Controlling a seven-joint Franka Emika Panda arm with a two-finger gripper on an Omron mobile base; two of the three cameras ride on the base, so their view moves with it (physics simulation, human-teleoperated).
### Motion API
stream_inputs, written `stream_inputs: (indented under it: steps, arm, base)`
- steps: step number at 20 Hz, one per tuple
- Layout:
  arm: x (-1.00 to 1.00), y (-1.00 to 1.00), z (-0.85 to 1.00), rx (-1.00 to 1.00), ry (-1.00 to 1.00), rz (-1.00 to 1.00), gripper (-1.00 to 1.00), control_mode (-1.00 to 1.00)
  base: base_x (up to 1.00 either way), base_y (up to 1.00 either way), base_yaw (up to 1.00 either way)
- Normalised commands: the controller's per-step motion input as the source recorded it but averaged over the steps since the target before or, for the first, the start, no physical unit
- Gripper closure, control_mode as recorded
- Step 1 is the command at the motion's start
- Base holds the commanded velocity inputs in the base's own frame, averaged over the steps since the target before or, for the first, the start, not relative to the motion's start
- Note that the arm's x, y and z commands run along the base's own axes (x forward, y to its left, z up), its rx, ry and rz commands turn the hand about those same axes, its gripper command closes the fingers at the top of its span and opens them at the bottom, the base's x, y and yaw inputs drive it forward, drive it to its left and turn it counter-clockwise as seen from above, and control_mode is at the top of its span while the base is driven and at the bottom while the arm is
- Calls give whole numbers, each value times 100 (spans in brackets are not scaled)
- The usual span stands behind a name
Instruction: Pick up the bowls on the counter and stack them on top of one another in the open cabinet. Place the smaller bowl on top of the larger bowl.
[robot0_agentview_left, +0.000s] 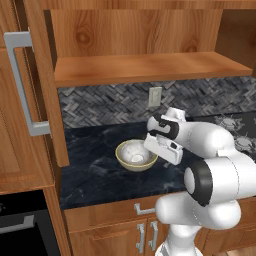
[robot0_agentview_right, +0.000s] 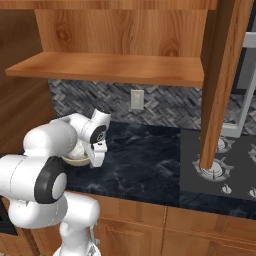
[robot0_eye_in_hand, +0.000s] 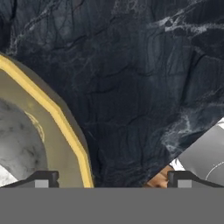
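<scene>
The larger bowl (robot0_agentview_left: 127, 150), wide and yellowish-tan, sits upright on the black counter (robot0_agentview_left: 90, 170) under the open cabinet's shelf (robot0_agentview_left: 150, 67). Inside it lies a small whitish patch (robot0_agentview_left: 137, 158); I cannot tell whether this is the smaller bowl. My gripper (robot0_agentview_left: 159, 154) hangs at the bowl's right rim, pointing down. In the hand view the larger bowl's rim (robot0_eye_in_hand: 65, 127) runs between the two spread fingertips of the gripper (robot0_eye_in_hand: 112, 179), and the jaws stand open, holding nothing. From the right base view the gripper (robot0_agentview_right: 96, 156) covers most of the larger bowl (robot0_agentview_right: 75, 161).
The cabinet door (robot0_agentview_left: 20, 100) with its grey bar handle stands open at the left; another door edge (robot0_agentview_right: 220, 75) hangs at the right. A stove (robot0_agentview_right: 220, 170) lies right of the bowl. A wall outlet (robot0_agentview_left: 155, 96) sits behind it. Wooden drawers (robot0_agentview_left: 145, 225) front the counter.
</scene>
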Motion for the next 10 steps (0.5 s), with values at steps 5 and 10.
stream_inputs:
  steps: [5,10]
  arm:
    - [-4,0,-3,0,-1,0,-100,-100]
    - [-15,0,-13,0,-6,0,-100,-100]
  base:
    - [0,0,0]
    - [0,0,0]
